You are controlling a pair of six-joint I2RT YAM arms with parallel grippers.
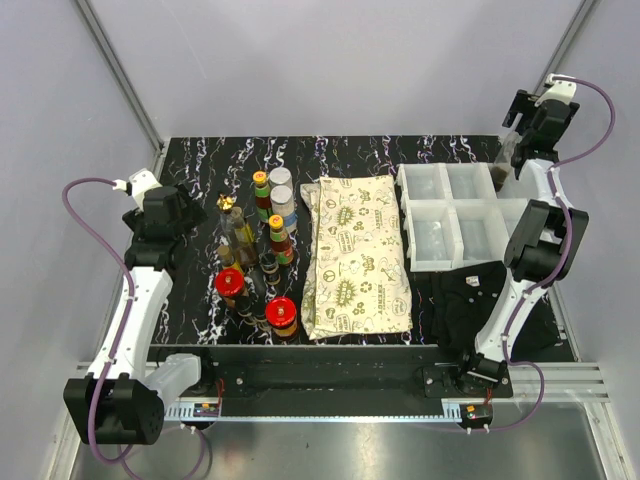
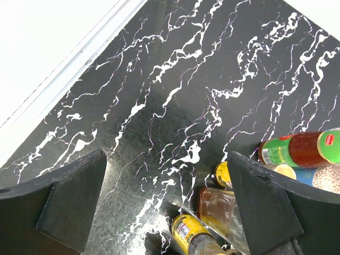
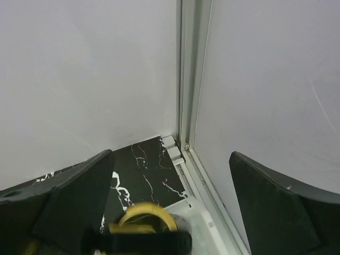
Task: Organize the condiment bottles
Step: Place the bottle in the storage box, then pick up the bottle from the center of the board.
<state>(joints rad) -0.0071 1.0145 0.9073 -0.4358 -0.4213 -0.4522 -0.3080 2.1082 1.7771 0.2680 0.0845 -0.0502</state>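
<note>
Left gripper (image 2: 164,154), fingers apart and empty, stood near and left of the upright condiment bottles (image 1: 240,240); right gripper (image 3: 171,155), seemingly likewise spread, hung well apart.

Black white-veined marble tabletop (image 1: 350,155), plain grey walls (image 1: 330,60), aluminium corner posts (image 1: 120,75).

1. The table (image 1: 400,150) is black, streaked with white marble veins.
2. The cloth (image 1: 357,255) is cream, printed with olive-green symbols.
3. The bins (image 1: 450,215) are plain milky white.
4. The bottles (image 1: 275,240) are mostly dark glass; two near the front have bright red caps, and others have yellow or white tops.
5. The green-labelled bottle (image 2: 300,149) holds a reddish-brown liquid.
6. The cables (image 1: 75,215) are purple.
7. The walls (image 1: 350,60) are pale grey.
</note>
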